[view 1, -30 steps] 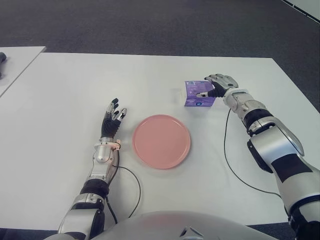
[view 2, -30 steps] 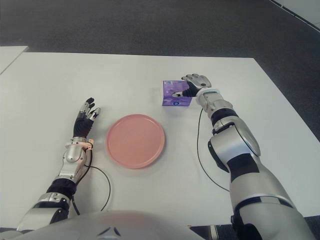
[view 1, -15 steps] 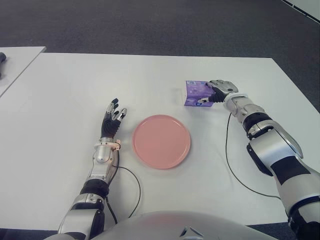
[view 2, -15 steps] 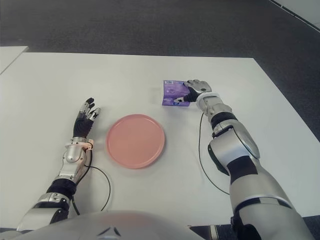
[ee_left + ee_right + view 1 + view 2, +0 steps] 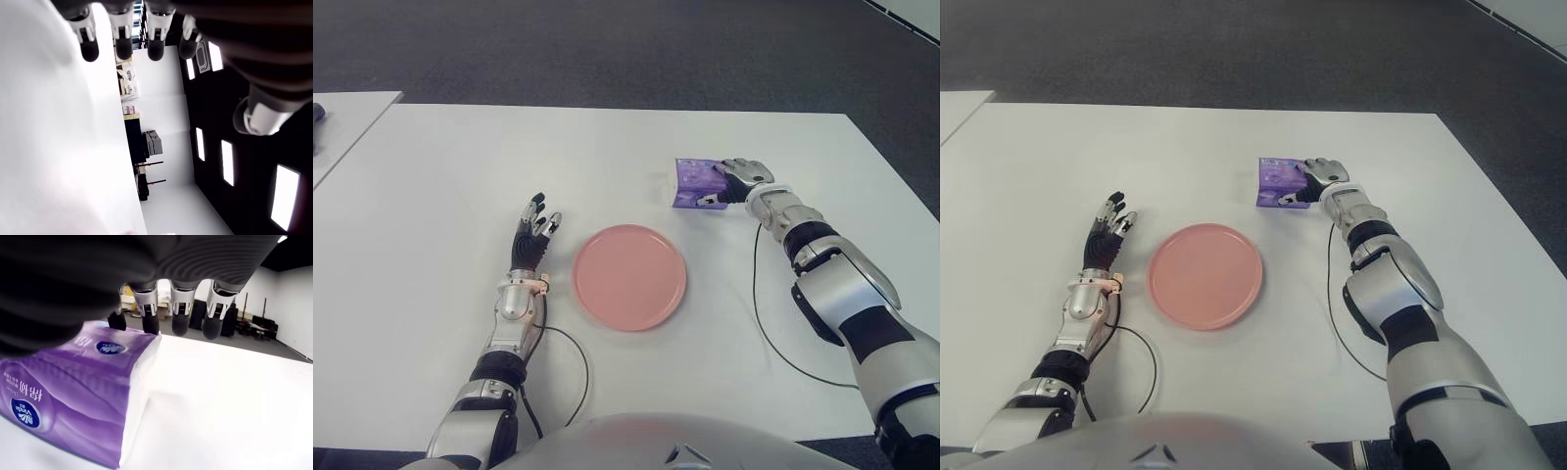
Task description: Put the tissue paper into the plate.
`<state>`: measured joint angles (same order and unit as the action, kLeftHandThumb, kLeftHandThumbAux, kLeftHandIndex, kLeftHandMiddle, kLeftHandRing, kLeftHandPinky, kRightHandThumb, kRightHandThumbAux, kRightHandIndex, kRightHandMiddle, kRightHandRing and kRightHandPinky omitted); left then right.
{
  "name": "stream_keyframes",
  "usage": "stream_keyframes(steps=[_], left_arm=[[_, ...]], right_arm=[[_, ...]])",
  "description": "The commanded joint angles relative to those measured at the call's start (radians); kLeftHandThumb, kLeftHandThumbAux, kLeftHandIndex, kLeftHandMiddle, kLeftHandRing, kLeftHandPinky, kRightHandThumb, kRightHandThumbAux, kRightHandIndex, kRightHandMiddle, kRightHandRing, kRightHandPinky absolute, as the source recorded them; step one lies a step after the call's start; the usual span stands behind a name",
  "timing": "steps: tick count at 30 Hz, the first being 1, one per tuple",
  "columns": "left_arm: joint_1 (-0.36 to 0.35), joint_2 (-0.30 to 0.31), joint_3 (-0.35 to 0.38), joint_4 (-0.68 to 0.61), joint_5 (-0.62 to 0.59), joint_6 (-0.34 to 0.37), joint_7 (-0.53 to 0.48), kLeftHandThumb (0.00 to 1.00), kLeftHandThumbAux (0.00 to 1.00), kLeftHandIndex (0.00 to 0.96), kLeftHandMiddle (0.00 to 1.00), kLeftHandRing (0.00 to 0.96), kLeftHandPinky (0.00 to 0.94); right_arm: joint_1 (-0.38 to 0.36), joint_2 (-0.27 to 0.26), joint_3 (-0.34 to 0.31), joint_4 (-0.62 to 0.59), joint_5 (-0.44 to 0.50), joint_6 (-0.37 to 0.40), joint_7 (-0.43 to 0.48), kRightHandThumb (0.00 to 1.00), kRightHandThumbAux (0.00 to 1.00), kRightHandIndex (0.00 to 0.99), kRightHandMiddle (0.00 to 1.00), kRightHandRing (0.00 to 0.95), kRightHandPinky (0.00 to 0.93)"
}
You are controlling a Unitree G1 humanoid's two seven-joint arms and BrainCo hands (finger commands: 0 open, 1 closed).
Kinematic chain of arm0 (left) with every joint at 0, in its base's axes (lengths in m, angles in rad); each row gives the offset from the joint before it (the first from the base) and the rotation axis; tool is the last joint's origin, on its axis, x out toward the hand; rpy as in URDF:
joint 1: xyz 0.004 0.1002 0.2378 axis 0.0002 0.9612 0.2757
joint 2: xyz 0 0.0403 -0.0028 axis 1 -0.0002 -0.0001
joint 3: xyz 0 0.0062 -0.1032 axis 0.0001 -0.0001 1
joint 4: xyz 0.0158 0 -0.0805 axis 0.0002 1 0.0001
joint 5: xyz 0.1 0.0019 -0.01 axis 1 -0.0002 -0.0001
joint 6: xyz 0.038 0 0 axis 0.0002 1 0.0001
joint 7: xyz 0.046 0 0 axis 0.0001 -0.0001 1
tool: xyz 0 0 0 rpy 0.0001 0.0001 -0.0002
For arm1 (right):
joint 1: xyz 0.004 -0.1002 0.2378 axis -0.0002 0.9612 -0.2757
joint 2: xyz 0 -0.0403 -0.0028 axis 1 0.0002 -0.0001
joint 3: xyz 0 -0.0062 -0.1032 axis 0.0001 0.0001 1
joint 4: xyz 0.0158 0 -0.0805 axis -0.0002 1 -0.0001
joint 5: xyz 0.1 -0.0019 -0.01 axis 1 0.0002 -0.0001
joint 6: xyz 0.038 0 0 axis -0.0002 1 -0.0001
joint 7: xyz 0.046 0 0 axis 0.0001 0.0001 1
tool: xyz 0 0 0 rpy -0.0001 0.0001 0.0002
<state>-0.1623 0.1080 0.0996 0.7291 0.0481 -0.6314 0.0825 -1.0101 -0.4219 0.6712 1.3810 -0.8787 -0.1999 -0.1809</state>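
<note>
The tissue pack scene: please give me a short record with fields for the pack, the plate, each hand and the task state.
tissue pack: purple, lying on the white table, beyond the plate and to its right
plate: pink, holds nothing, near the table's middle
right hand: at the pack's right end, fingers over its top; a closed grip is not clear
left hand: idle, fingers spread, left of the plate
task state: pack not yet in the plate

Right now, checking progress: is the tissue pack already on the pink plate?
No, the tissue pack sits on the table beyond the empty plate.
</note>
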Motion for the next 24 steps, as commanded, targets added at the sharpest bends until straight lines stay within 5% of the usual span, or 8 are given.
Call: stream_keyframes(steps=[1,24], left_arm=[[0.04,-0.002,-0.004,0.03,0.003,0.027,-0.005,0.0,0.46,0.0,0.0,0.0,0.0],[0.045,-0.012,-0.011,0.027,0.012,0.025,0.005,0.0,0.464,0.0,0.0,0.0,0.0]], right_arm=[[0.018,0.032,0.008,0.006,-0.003,-0.009,0.015,0.434,0.22,0.0,0.0,0.0,0.0],[0.028,0.061,0.06,0.0,-0.035,-0.051,-0.058,0.413,0.23,0.0,0.0,0.0,0.0]])
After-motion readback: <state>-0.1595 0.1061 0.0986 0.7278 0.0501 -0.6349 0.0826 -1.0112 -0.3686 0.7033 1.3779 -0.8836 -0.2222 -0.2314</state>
